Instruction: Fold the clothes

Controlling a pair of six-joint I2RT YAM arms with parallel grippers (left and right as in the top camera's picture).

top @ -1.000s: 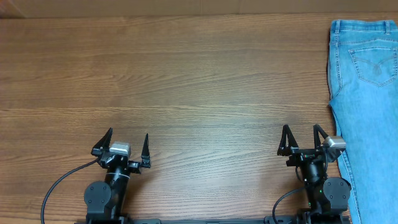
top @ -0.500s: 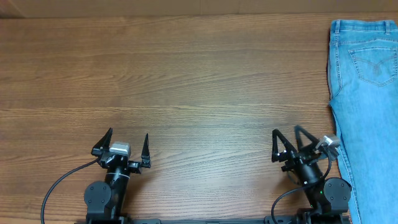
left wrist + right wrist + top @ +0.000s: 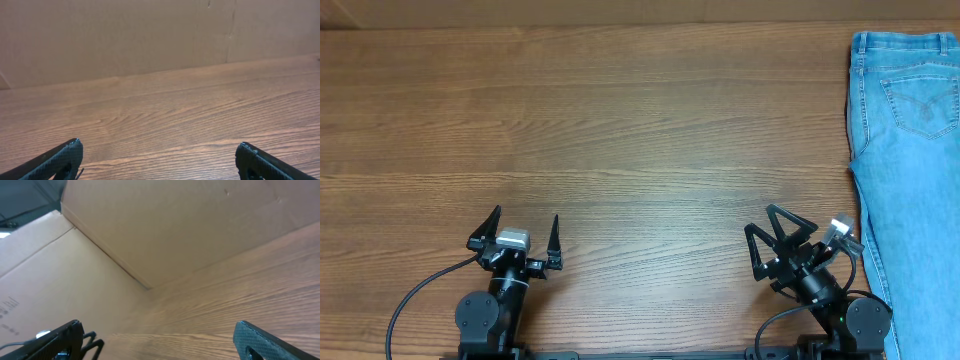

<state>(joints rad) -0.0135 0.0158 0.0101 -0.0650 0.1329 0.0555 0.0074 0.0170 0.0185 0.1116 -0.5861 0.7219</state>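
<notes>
We see jeans [image 3: 910, 150] flat along desk's [image 3: 640, 130] right edge, L gripper [image 3: 526, 226] near front edge, jaws spread, R gripper [image 3: 767, 228] just beside jeans, jaws spread.

Left claw [image 3: 527, 214] and right claw [image 3: 761, 220] spread wide, empty

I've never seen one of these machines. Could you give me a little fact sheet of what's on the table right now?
Surface: wooden table
Clothes: light blue jeans, flat at the right edge, back pocket up, unfolded
Left tool: open, empty, over bare wood
Right tool: open, empty, beside the jeans, not touching
Folding: not begun
</notes>
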